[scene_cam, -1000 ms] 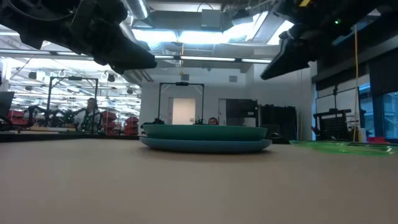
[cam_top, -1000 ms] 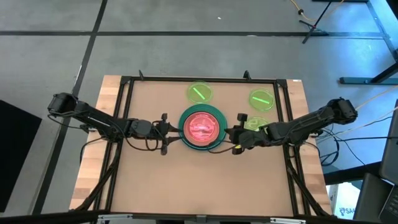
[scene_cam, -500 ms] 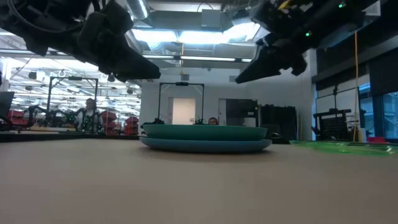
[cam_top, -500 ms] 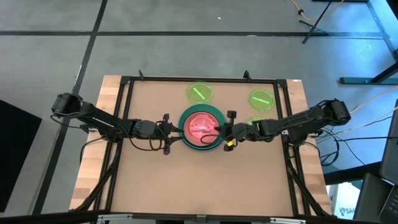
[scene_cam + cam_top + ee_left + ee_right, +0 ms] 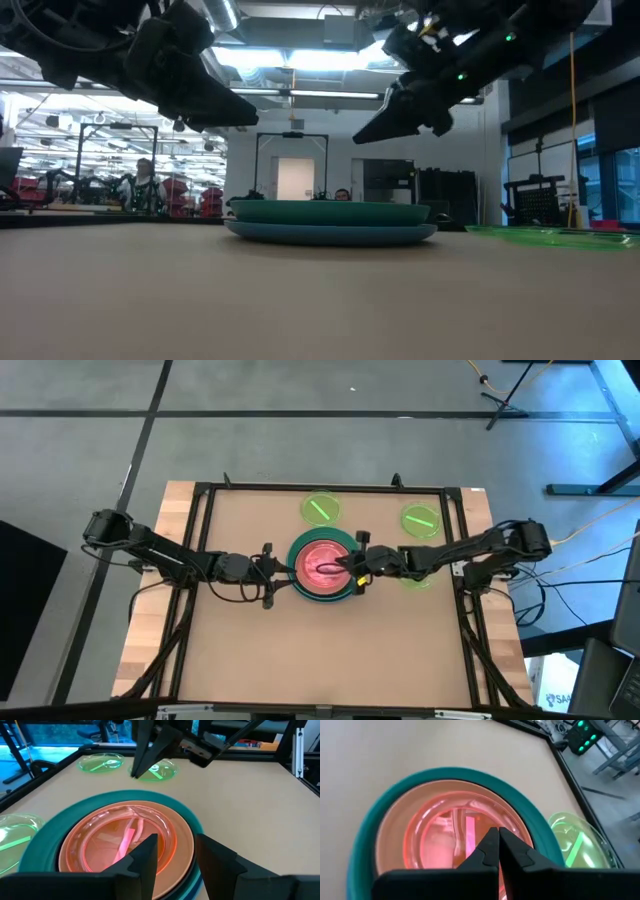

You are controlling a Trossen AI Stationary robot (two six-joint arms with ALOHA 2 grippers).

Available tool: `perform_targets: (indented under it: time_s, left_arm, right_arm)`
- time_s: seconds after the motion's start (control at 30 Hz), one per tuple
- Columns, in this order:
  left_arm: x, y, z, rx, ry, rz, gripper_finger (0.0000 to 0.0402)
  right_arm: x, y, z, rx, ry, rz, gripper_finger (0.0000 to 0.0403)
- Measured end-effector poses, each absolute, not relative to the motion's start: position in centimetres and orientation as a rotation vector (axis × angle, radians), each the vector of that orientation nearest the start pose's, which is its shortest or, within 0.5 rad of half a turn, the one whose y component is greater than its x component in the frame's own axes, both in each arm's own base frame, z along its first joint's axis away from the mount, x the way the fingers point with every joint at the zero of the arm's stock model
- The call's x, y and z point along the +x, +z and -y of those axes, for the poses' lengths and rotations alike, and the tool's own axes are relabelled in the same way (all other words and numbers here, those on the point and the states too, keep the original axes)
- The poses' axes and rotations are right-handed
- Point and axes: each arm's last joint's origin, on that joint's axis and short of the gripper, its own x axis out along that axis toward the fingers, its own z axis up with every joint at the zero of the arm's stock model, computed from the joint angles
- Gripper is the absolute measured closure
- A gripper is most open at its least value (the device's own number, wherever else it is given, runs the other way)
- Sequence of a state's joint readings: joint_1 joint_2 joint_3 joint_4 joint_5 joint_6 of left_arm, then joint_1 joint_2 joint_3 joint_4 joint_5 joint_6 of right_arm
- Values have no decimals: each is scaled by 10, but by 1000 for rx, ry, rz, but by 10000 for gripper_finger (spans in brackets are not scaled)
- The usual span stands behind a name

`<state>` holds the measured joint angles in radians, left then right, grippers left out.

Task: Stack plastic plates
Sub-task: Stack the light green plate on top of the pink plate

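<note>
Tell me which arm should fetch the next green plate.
Probably the right. Two green plates lie on its side of the stack, one beside its forearm. The left hand sits open on the stack's other side and would have to reach across. The right hand hangs shut over the stack.

Right gripper point(image 5: 340, 567) closed, left gripper point(image 5: 279, 571) parted.
</note>
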<state>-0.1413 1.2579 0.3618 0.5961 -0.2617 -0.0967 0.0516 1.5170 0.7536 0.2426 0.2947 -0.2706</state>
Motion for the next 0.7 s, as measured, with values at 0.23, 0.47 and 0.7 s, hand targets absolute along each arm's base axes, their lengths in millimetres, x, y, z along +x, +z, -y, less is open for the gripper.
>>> perform_targets:
  time_s: [0.23,0.47,0.7]
  left_arm:
    - [229,173,25,-38,131,-285,274]
    - [229,173,25,-38,131,-285,274]
    - [229,173,27,-49,125,-284,274]
  right_arm:
    - [315,184,3,-338,-184,-539,403]
    - [317,179,3,-364,-177,-549,403]
    - [318,181,11,-351,-198,-531,403]
